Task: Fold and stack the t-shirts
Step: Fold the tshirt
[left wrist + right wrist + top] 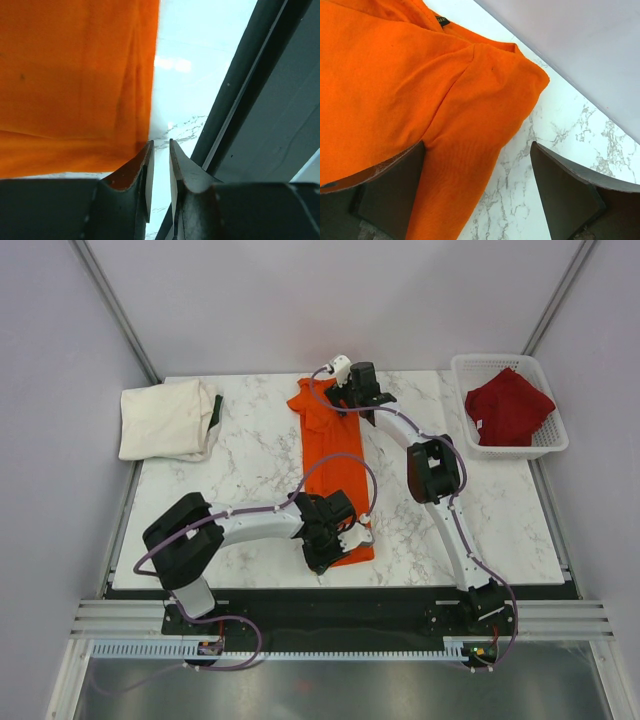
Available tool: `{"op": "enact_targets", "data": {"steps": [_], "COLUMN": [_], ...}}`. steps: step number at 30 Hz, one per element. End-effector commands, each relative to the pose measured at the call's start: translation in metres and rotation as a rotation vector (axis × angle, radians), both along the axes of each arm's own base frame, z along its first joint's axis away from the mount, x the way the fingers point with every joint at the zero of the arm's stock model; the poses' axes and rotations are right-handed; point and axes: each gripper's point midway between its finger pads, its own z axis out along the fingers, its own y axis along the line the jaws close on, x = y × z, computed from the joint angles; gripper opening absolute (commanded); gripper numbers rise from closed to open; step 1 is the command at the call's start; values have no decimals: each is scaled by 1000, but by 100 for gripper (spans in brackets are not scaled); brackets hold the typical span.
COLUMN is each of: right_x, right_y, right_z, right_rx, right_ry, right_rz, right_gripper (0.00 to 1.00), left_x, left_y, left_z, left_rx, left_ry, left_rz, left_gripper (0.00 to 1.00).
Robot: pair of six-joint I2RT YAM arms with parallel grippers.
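The bright orange t-shirt (330, 455) lies in a long narrow folded strip down the middle of the marble table (240, 470). My left gripper (350, 537) is at its near end. In the left wrist view the jaws (160, 142) stand a thin slit apart with only marble between them, just right of the shirt's corner (75, 75). My right gripper (340, 395) is at the far end, wide open (479, 145) over the shirt's shoulder and sleeve (395, 75), holding nothing. The cream-white shirt (168, 420) lies folded at the far left. The dark red shirt (508, 405) lies crumpled in the basket.
The white lattice basket (465, 365) stands at the far right corner of the table. The table's dark front edge and rail (240, 100) run close beside my left gripper. Grey walls enclose the table on the left, right and far sides.
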Motion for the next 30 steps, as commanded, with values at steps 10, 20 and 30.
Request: {"op": "enact_targets", "data": {"steps": [10,20,30], "right_x": [-34,-287,-447], "right_y": [-31,-7,-32], "right_z": [202,165,74], "right_rx": [216,596,666], "right_ry": [-173,537,1092], "right_rz": [-94,139,28], "right_gripper": [97,88,84], "left_x": [101,136,87], "left_y": [0,43,50], "left_z": [127,146,88], "left_rx": [-154,-307,-322], "left_ry": [-402,-22,439], "left_rz": [156,829,1089], "left_gripper": [37,61,66]}}
